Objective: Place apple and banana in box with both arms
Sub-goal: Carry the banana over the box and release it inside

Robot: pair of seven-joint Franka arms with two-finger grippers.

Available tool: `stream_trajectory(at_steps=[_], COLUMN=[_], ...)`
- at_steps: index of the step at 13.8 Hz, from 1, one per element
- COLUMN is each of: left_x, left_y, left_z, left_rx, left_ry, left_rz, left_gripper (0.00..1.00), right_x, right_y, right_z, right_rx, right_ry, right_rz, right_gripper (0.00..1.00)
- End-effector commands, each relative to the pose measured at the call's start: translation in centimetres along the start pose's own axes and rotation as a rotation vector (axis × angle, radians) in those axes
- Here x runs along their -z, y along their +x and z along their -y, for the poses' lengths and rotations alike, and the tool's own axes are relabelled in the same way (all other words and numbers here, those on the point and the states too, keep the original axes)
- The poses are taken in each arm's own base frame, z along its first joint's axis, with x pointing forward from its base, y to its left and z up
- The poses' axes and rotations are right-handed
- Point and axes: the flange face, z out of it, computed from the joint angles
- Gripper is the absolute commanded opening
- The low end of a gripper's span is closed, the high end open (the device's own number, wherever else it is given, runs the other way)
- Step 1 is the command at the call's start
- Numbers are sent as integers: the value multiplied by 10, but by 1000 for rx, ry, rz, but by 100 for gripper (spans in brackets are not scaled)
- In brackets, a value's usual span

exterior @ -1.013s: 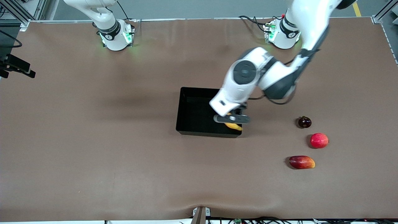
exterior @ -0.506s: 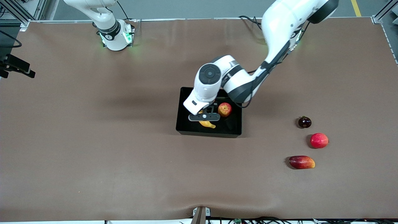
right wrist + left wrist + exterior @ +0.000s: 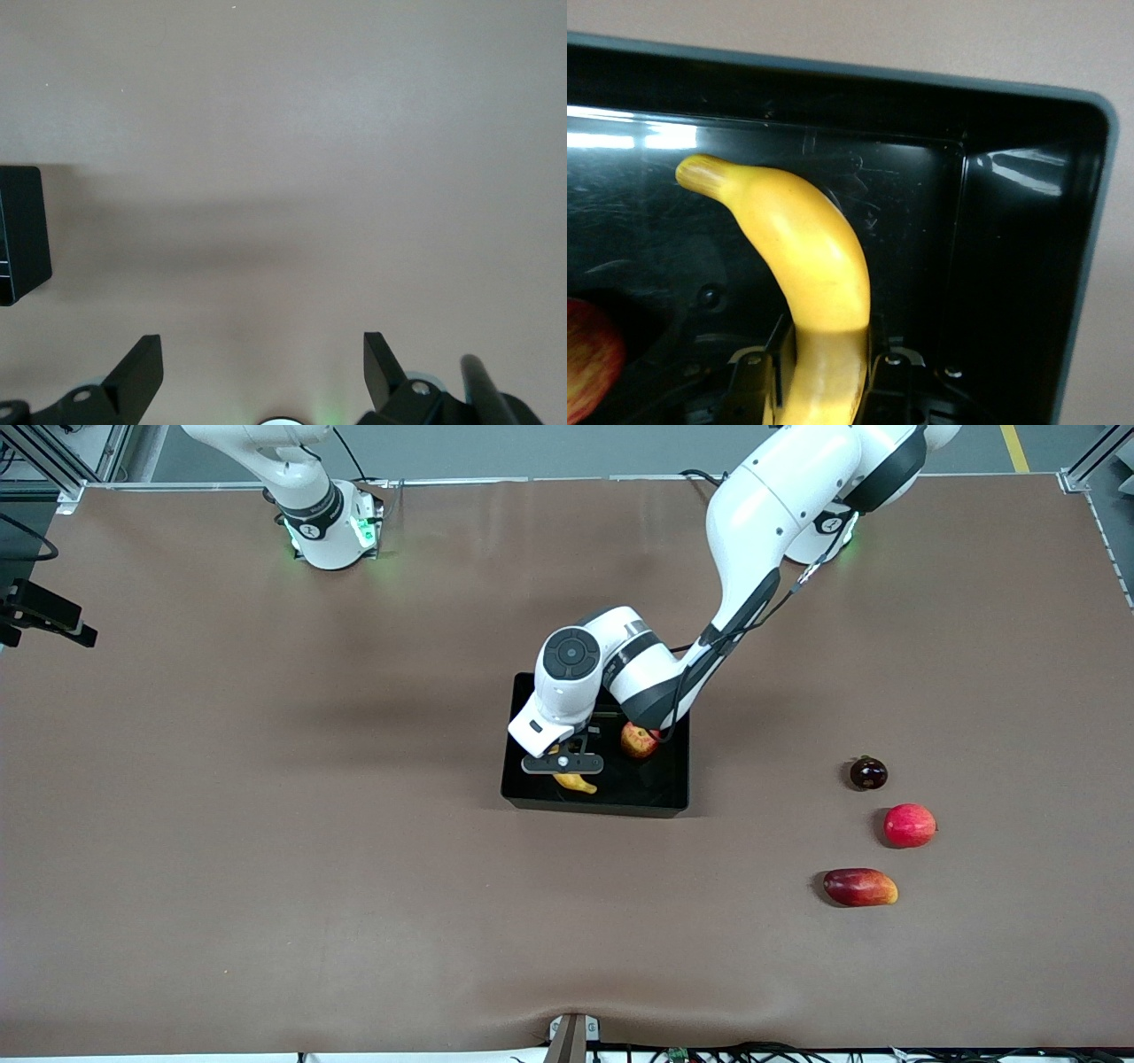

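The black box (image 3: 532, 793) stands mid-table. The apple (image 3: 638, 740), mottled red and yellow, lies in it, partly under the left arm's wrist; its edge shows in the left wrist view (image 3: 589, 367). My left gripper (image 3: 567, 769) is over the box's inside and is shut on the yellow banana (image 3: 576, 783). In the left wrist view the banana (image 3: 811, 257) sticks out from between the fingers (image 3: 757, 390) over the box's floor, near a box corner (image 3: 1090, 115). My right gripper (image 3: 263, 367) is open and empty over bare table; the right arm waits by its base.
A dark round fruit (image 3: 868, 772), an evenly bright red round fruit (image 3: 909, 825) and an oblong red-and-yellow fruit (image 3: 859, 887) lie on the table toward the left arm's end. A box corner (image 3: 19, 232) shows in the right wrist view.
The left arm has carried the banana from the box's edge at the left arm's end across to its inside, uncovering the apple in the box. The right arm has not moved.
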Motion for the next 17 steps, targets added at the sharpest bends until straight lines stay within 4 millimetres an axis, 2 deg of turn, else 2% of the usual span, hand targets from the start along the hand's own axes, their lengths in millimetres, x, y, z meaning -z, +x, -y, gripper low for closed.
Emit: stream_trajectory(at_steps=[1,4,5,6,7,9,11,14,17], left_x=[-13,-29,-35,-35,-34,-23,3,74,154], left_y=[1,-5,-6,-5,-2,4,14,48,80], left_z=[-4,-6,-7,-7,-5,-3,0,37,100], left_rx=[2,-6,-9,-7,-2,21,31,78,75], left_ry=[-5,-3,-16,-21,-21,-26,-32,56,130], left_rz=[-9,-3,-9,-13,-15,-29,-62,-113,-98], left_gripper=[0,0,5,28,99,100,100,100,100], right_x=[3,2,3,3,2,2,2,2,2], right_y=[-6,-5,-6,-6,-5,-5,-5,-5,-5], right_z=[-5,-4,-4,-5,-5,-4,-4,-5,-5], right_rx=[5,7,7,5,5,7,7,5,5], right_ry=[-1,-1,-1,-1,-1,-1,-1,-1,-1], right_rz=[-1,0,-1,-1,0,0,0,0,0], right_gripper=[100,100,100,100,100,100,100,100,100])
